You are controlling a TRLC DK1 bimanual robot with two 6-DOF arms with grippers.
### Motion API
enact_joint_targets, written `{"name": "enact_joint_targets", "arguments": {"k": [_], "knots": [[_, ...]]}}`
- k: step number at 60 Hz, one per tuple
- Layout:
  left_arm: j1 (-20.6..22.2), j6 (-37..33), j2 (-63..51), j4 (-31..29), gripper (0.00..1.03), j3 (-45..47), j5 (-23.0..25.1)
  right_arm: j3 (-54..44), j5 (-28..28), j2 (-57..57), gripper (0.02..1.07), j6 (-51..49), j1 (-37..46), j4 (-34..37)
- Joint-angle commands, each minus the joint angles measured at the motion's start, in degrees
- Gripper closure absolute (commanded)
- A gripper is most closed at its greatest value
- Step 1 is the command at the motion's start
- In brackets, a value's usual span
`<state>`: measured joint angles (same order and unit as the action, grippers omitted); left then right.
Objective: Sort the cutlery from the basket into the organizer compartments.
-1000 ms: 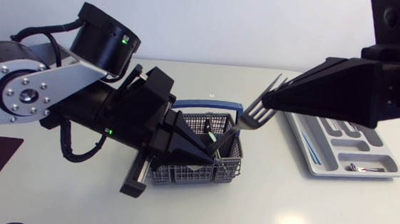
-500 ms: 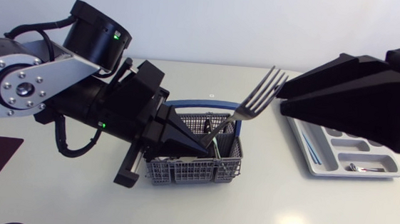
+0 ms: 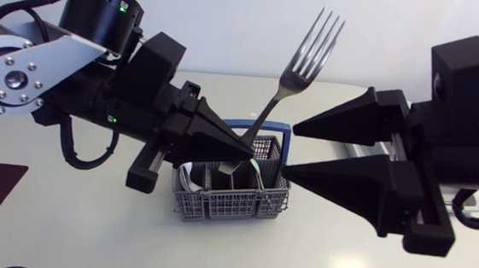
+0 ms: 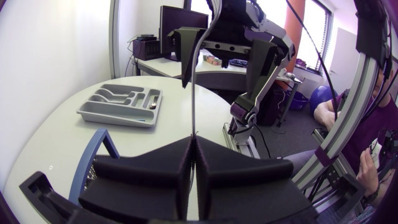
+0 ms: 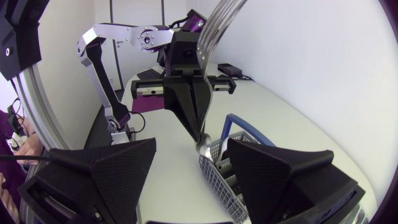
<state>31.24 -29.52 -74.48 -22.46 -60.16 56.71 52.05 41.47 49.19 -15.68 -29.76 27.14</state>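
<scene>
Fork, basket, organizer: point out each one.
fork (image 3: 294, 74), head view, the root of its tines.
basket (image 3: 217, 206), head view, its front mesh wall.
organizer (image 4: 115, 117), left wrist view, its near side wall.

Silver fork (image 3: 299, 66), grey mesh basket (image 3: 225, 206), blue handle (image 4: 87, 155)

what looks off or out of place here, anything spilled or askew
Nothing is spilled or damaged. The one odd sight is the fork, standing tines-up and tilted above the basket, pinched only at its handle end by the left tool. The open right tool sits beside it, not touching.
</scene>
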Motion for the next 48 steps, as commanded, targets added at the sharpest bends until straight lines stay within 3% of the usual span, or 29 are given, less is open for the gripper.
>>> {"name": "enact_joint_targets", "arguments": {"k": [1,6,15,19,29,40,48], "knots": [[0.57,1.39,-1.11,0.13,1.00,-1.63,1.56,-1.25,-1.31,1.70,0.29,1.88,-1.53,-3.05],[0.84,1.39,-1.11,0.13,1.00,-1.45,1.56,-1.16,-2.45,3.72,0.31,2.94,-2.50,-6.13],[0.84,1.39,-1.20,0.13,1.00,-1.71,2.00,-0.81,-2.63,7.50,0.44,4.61,-3.82,-10.44],[0.57,1.39,-1.28,0.13,1.00,-1.63,2.71,-0.11,-2.54,8.82,0.55,5.75,-3.82,-11.84],[0.13,1.30,-1.37,0.05,1.00,-1.54,3.15,0.33,-2.10,9.87,0.70,6.45,-3.99,-12.99],[-0.04,1.39,-1.37,0.13,1.00,-1.54,3.50,0.86,-0.96,10.14,1.01,6.54,-4.08,-12.72],[-0.48,1.83,-1.37,0.13,1.00,-1.80,3.50,1.03,-0.16,10.14,1.02,6.89,-4.26,-12.28]]}}
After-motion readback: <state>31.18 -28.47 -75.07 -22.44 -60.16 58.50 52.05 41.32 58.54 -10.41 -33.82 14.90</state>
